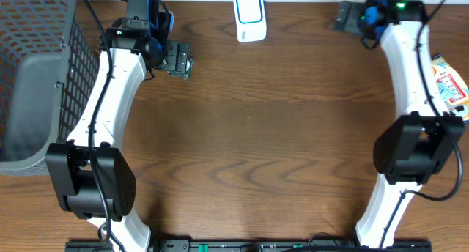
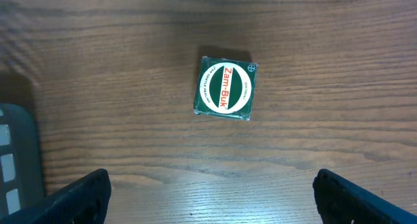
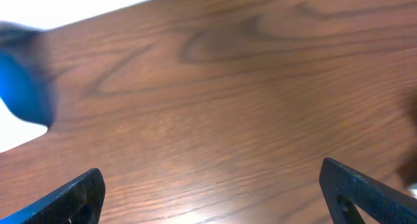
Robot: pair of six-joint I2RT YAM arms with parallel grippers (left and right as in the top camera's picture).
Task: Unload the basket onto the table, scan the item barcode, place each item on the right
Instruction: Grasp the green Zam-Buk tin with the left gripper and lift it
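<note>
Left wrist: Zam-Buk box [image 2: 225,88] flat on wooden table [image 2: 98,55] — untouched.
Left gripper [image 2: 212,183]: spread wide, empty.
Right gripper [image 3: 210,182]: spread — nothing between.

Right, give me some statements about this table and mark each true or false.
1. The Zam-Buk box lies on the wooden table. True.
2. The left gripper is shut on the box. False: it is open, with the box lying apart ahead of it.
3. The right gripper holds nothing. True.
4. The barcode scanner sits in the basket. False: it stands on the table at the far edge, outside the basket.
</note>
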